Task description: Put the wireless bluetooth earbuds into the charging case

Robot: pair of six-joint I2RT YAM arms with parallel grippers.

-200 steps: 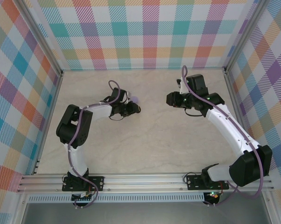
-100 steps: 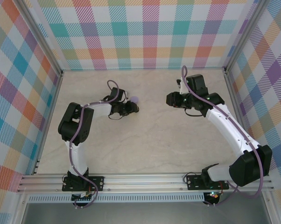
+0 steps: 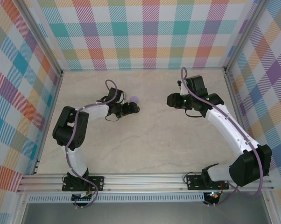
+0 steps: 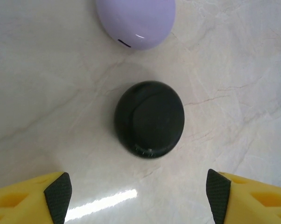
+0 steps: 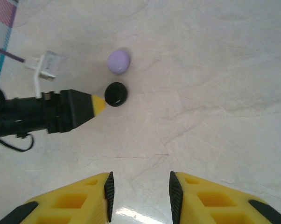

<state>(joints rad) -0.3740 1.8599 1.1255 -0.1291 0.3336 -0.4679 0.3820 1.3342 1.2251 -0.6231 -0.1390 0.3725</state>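
Observation:
A round black charging case (image 4: 150,119) lies shut on the marble table, with a shut lilac charging case (image 4: 136,21) just beyond it. My left gripper (image 4: 138,198) hovers just short of the black case, jaws wide open and empty. From the right wrist, the lilac case (image 5: 118,61) and black case (image 5: 115,94) sit side by side, the left gripper's yellow fingertip (image 5: 97,103) next to the black one. From above, the lilac case (image 3: 135,99) lies beside the left gripper (image 3: 132,108). My right gripper (image 5: 139,193) is open and empty, well to the right of both cases. The earbuds are out of view.
The right gripper (image 3: 171,99) hangs over bare table at the right, facing the left arm. Aluminium rails and checked walls (image 3: 140,32) close in the table (image 3: 145,140) on three sides. A white cable clip (image 5: 46,65) sits on the left arm.
The left gripper's jaws have spread apart near the black case, and the left arm's elbow has swung left. The right gripper's jaws have widened a little; that arm has barely moved.

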